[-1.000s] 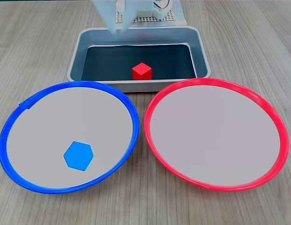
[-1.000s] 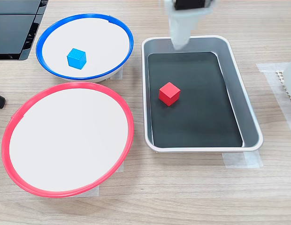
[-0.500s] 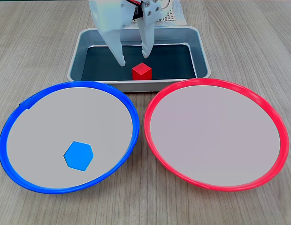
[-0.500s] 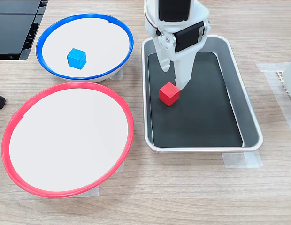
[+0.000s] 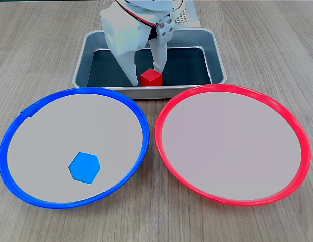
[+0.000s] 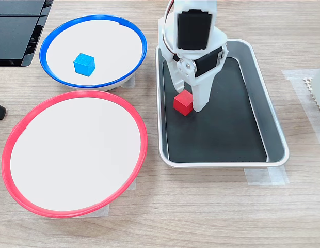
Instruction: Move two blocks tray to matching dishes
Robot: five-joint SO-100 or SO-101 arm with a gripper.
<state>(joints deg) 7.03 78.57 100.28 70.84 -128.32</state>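
Observation:
The red block (image 5: 151, 77) (image 6: 183, 103) lies on the black bottom of the grey tray (image 5: 217, 54) (image 6: 277, 135), near the side that faces the dishes. My white gripper (image 5: 146, 74) (image 6: 189, 97) is lowered into the tray and stands open, one finger on each side of the red block. I cannot tell whether the fingers touch it. The blue block (image 5: 84, 167) (image 6: 84, 64) rests inside the blue-rimmed dish (image 5: 45, 131) (image 6: 111, 44). The red-rimmed dish (image 5: 232, 146) (image 6: 72, 155) holds nothing.
Both dishes sit side by side close against the tray. A black device (image 6: 15, 28) lies at the top left of one fixed view. A pale perforated part (image 6: 317, 88) is at its right edge. Strips of tape (image 6: 266, 176) hold the tray on the wooden table.
The gripper has come down from above the tray's far end into the tray and now straddles the red block. The blue block and both dishes have not moved.

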